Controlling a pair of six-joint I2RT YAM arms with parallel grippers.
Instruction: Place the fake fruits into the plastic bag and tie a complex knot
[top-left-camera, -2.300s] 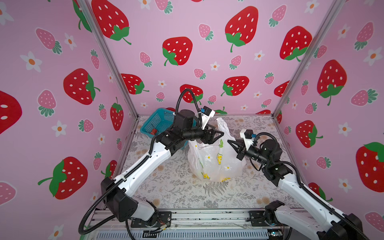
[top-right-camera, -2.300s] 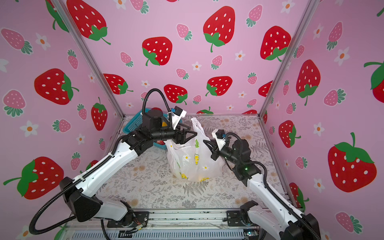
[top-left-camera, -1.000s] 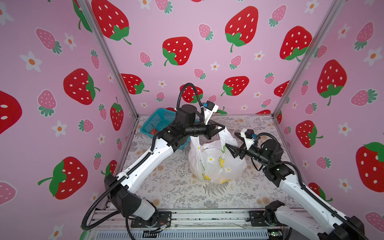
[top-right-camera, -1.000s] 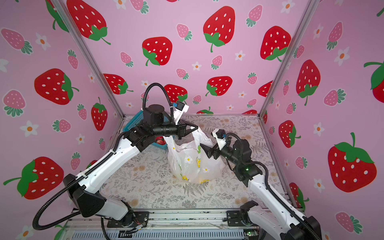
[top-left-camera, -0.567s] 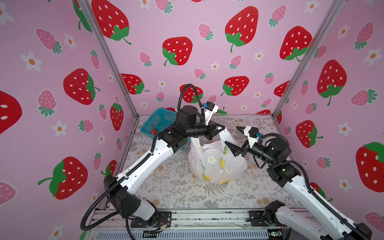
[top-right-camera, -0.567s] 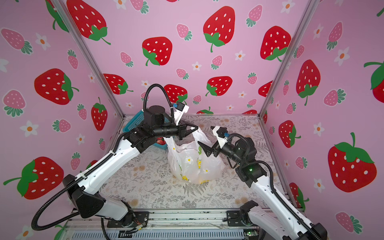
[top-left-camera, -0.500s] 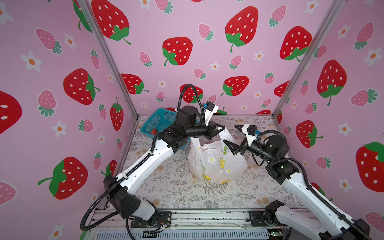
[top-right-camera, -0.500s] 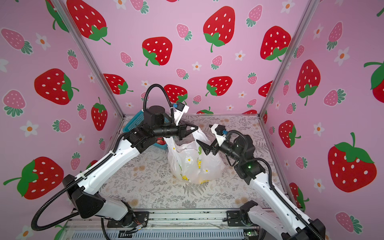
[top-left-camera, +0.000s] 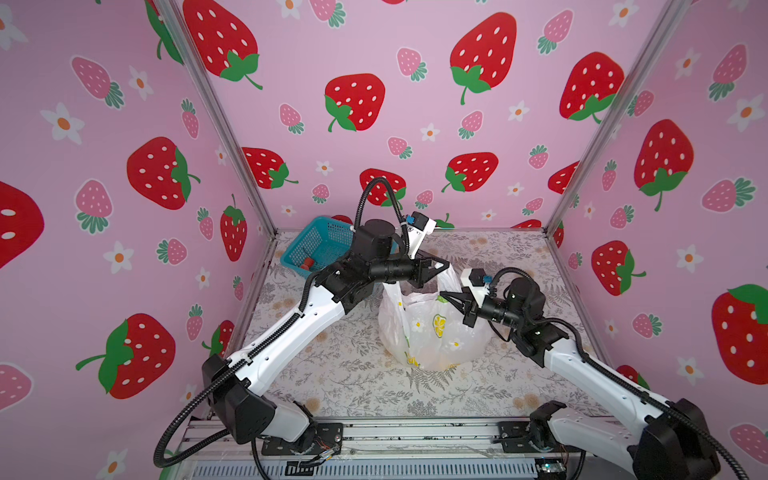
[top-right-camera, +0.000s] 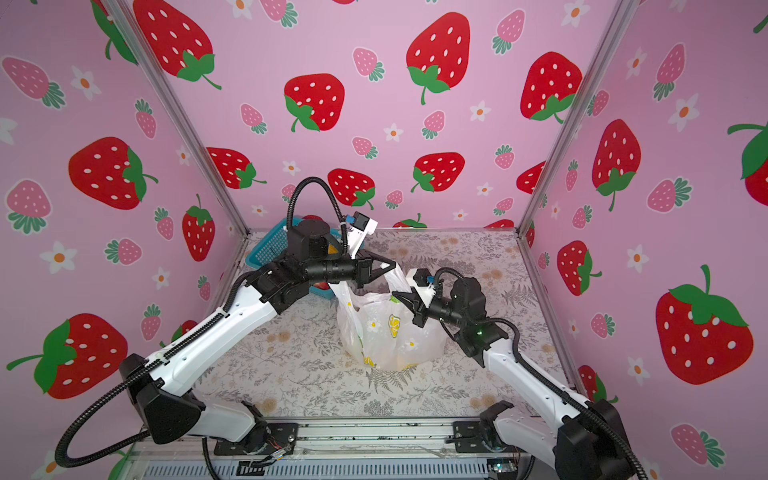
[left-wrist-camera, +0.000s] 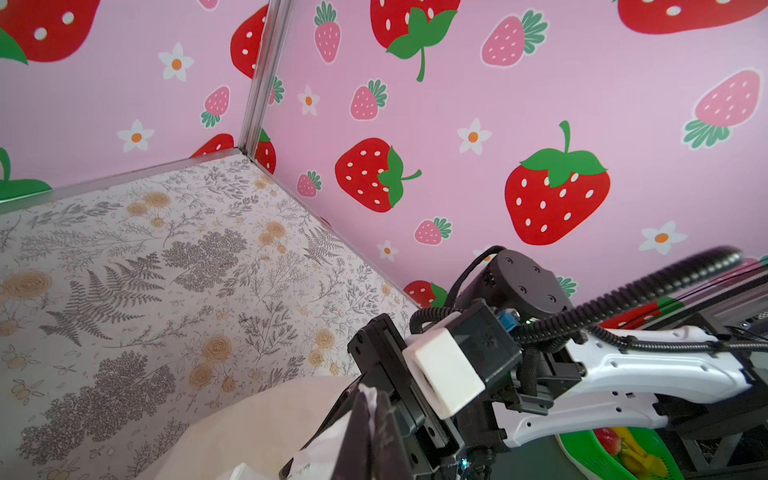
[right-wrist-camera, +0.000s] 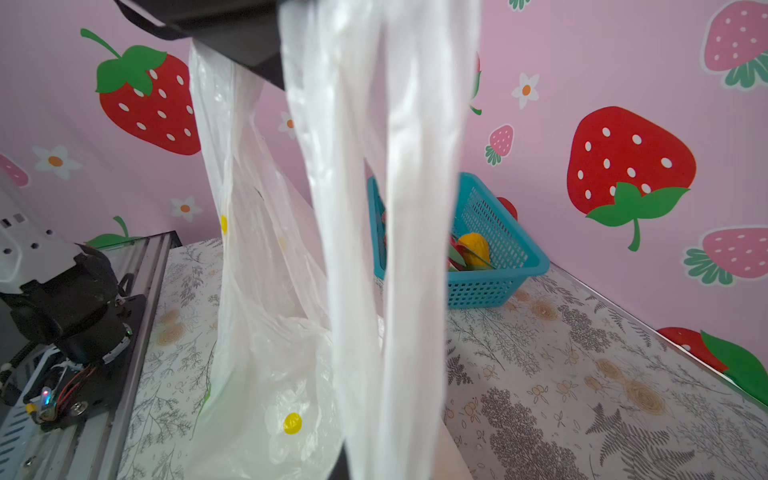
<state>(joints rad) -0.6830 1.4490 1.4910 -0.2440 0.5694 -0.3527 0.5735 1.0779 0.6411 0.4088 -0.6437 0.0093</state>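
Bag (top-left-camera: 432, 332) mid-table, upright, fruits inside. Basket (top-left-camera: 320, 245) back left, some fruit (right-wrist-camera: 473, 247) in it. Left gripper (top-left-camera: 442, 265) clenched on far handle (right-wrist-camera: 353, 166). Right gripper (top-left-camera: 446, 297) clenched on bag's near rim.

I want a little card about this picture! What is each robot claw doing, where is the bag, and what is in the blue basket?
left claw: shut on a handle of the plastic bag, holding it up
right claw: shut on the bag's top edge, on its other side
plastic bag: stands on the flowery table, middle, bulging with yellow showing through at the bottom
knot: none tied yet
basket: teal, back left corner, behind the left arm
in the basket: some fake fruits, one yellow and some red
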